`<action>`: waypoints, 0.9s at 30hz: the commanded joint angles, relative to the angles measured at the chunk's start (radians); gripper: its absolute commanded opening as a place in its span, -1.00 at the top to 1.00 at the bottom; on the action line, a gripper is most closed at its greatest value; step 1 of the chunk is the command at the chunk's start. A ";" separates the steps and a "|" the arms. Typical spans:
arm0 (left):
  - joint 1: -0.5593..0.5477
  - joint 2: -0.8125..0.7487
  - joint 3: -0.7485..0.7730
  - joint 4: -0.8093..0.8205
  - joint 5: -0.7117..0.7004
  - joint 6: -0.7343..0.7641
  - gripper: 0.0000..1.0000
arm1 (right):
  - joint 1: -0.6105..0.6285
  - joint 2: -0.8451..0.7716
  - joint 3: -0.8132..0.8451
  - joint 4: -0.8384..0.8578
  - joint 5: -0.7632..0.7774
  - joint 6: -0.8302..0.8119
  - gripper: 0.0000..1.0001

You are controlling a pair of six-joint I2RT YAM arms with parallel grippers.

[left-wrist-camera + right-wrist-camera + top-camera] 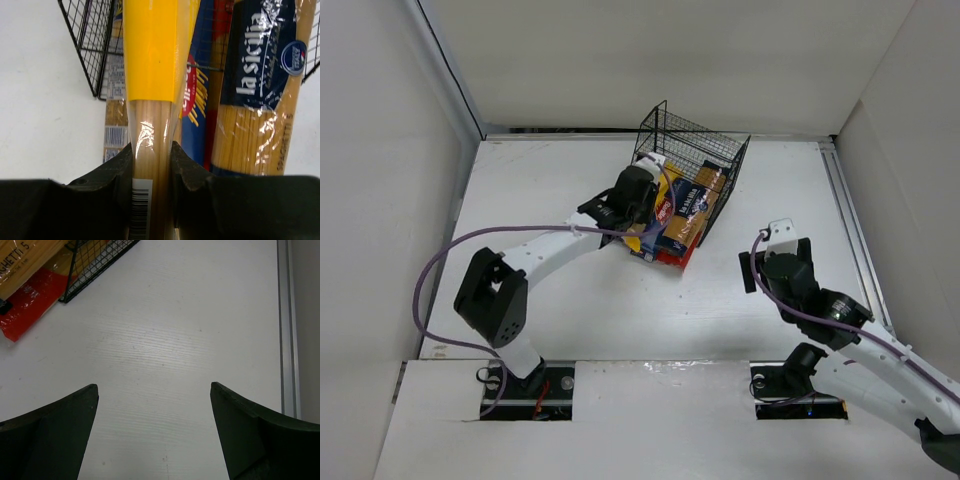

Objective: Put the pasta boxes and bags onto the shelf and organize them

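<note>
The black wire-mesh shelf (715, 150) lies at the back centre with several pasta packages sticking out of its open front. My left gripper (152, 150) is shut on a long spaghetti bag with a yellow top (152, 60), held edge-on at the shelf mouth (85, 45). Beside it lie a dark blue box (200, 95), a red bag (30, 305) and a bag with a dark blue "la sicilia" label (260, 65). In the top view the left gripper (645, 195) sits over the packages (685, 215). My right gripper (154, 390) is open and empty over bare table, right of the shelf (95, 260).
White walls enclose the table on three sides. A metal rail (287, 325) runs along the right edge. The right arm (800, 285) stands apart from the shelf at the right.
</note>
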 commanded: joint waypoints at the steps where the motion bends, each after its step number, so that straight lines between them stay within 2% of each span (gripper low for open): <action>1: -0.006 0.022 0.121 0.200 -0.055 0.048 1.00 | -0.004 -0.004 0.026 -0.001 0.033 0.005 -0.93; 7: 0.003 0.156 0.214 0.263 -0.069 0.082 1.00 | -0.014 0.016 0.026 -0.001 0.033 0.005 -0.96; 17: 0.024 0.252 0.316 0.286 -0.024 0.073 1.00 | -0.014 0.048 0.026 -0.013 0.033 0.014 -0.98; 18: 0.024 0.266 0.334 0.240 -0.015 0.073 0.81 | -0.014 0.048 0.026 -0.013 0.033 0.023 -0.98; 19: 0.024 0.266 0.359 0.217 -0.015 0.073 0.31 | -0.014 0.048 0.026 -0.023 0.033 0.023 -0.98; 21: 0.024 0.275 0.359 0.172 -0.006 0.062 -0.03 | -0.014 0.048 0.026 -0.023 0.033 0.034 -0.98; 22: 0.024 0.266 0.359 0.162 -0.006 0.052 -0.28 | -0.014 0.038 0.026 -0.032 0.033 0.034 -0.98; 23: 0.024 0.266 0.359 0.152 -0.006 0.051 -0.44 | -0.014 0.026 0.035 -0.032 0.033 0.034 -0.98; 24: 0.024 0.250 0.345 0.152 -0.018 0.041 -0.51 | -0.014 0.025 0.035 -0.032 0.024 0.034 -0.98; 27: 0.024 0.197 0.308 0.114 -0.029 0.018 -0.62 | -0.014 0.004 0.035 -0.032 0.006 0.034 -0.98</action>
